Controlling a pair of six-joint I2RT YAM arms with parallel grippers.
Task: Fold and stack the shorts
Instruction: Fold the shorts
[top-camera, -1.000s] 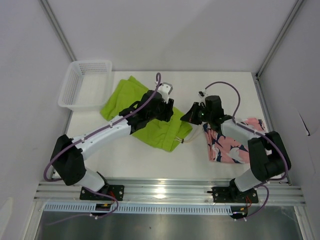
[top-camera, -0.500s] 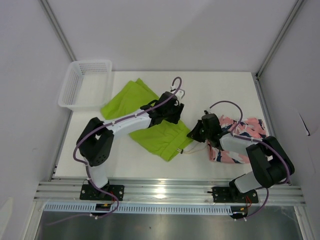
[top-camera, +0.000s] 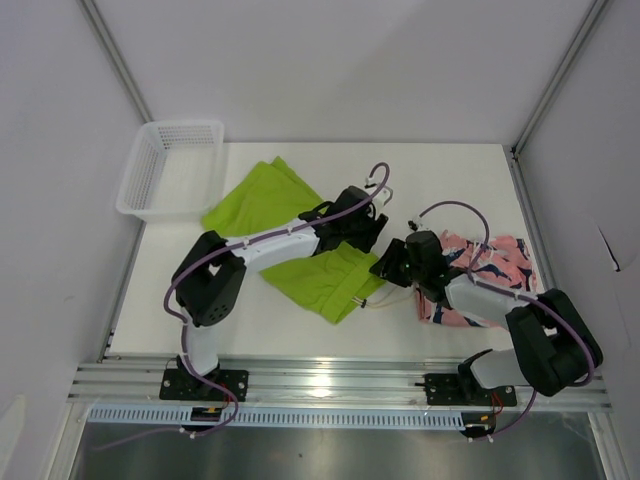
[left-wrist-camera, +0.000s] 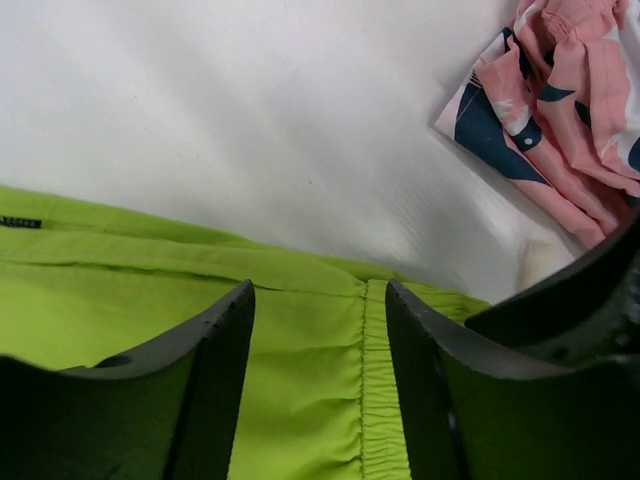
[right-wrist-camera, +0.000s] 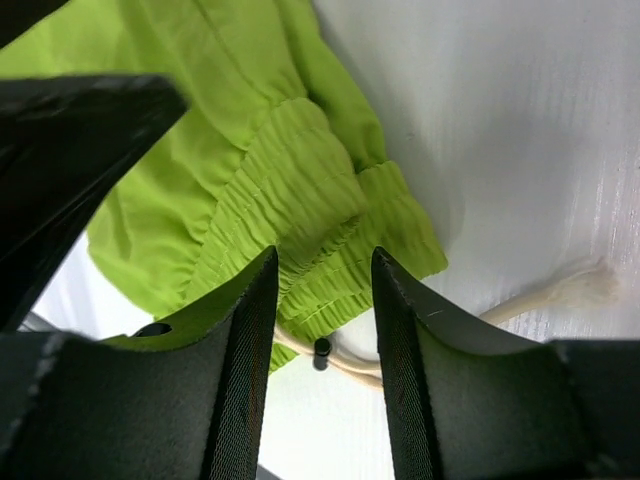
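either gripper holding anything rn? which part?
Nothing held. The left gripper and right gripper are both open, poised over the green shorts' elastic waistband edge. No cloth is pinched.

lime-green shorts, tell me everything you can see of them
The lime-green shorts are thin, plain matte cloth with a gathered elastic waistband and a white drawstring trailing onto the white table. They lie flat but rumpled, diagonally left of centre, with the left arm crossing over them. The open left gripper and open right gripper are poised at the waistband end; contact is unclear.
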